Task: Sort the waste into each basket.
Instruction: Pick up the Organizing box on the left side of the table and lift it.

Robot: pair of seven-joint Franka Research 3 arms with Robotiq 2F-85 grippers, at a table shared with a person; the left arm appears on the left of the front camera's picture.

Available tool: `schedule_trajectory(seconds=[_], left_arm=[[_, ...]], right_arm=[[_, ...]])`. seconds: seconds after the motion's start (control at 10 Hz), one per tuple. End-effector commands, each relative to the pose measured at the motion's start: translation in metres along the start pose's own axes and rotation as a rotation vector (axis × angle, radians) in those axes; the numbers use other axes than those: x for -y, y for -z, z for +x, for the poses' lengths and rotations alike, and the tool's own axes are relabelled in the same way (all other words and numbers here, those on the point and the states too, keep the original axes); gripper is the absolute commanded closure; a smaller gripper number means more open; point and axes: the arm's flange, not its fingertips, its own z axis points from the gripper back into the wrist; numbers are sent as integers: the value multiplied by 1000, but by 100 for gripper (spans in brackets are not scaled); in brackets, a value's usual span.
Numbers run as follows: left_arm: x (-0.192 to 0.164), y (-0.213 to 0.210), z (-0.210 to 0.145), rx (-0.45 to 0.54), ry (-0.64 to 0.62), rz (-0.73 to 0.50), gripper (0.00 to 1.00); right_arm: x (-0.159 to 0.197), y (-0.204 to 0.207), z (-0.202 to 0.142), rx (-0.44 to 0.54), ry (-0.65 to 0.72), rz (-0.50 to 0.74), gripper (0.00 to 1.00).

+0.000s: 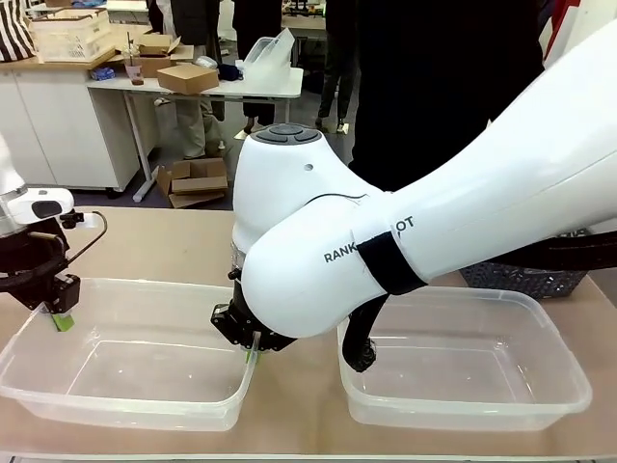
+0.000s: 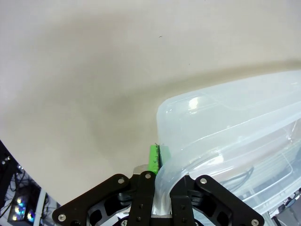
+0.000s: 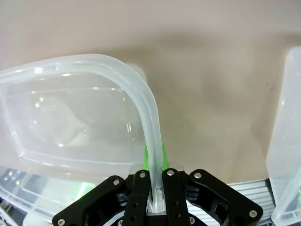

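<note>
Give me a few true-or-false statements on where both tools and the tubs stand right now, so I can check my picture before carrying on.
1. The left tool is clamped on the rim of the left-hand tub. True.
2. The right tool grips the right-hand tub. False: it is clamped on the left-hand tub too, on the rim at its opposite end.
3. The two tubs are stacked one inside the other. False: they stand side by side on the table, with a gap between them.
4. A dark grey lattice basket sits beyond the right-hand tub. True.
</note>
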Motion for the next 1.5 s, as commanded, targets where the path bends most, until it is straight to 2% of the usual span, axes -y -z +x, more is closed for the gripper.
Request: schedule_trajectory(seconds=[0.0, 0.3, 0.4, 0.6, 0.9, 1.1, 1.2, 1.4], left_arm=[[-2, 21, -40, 7, 19, -18, 100], [-2, 16, -42, 17, 1, -25, 100], [2, 4, -42, 24, -34, -33, 100], [35, -65, -53, 62, -91, 11, 100], [78, -163, -79, 125, -84, 98, 100], [89, -205, -96, 177, -112, 89, 100], [94, -164, -88, 144, -86, 59, 100], [94, -164, -88, 144, -86, 59, 100]], right_arm=[[7, 7, 4, -14, 34, -39, 100], [10, 4, 4, -24, 37, -41, 100], [13, -10, 5, -48, 25, -51, 100], [10, -71, 5, -89, 21, -124, 100], [-20, -161, 2, -90, -6, -224, 100], [-32, -191, 0, -49, -65, -270, 100], [-22, -179, -12, -60, -6, -142, 100], [-22, -179, -12, -60, -6, -142, 100]])
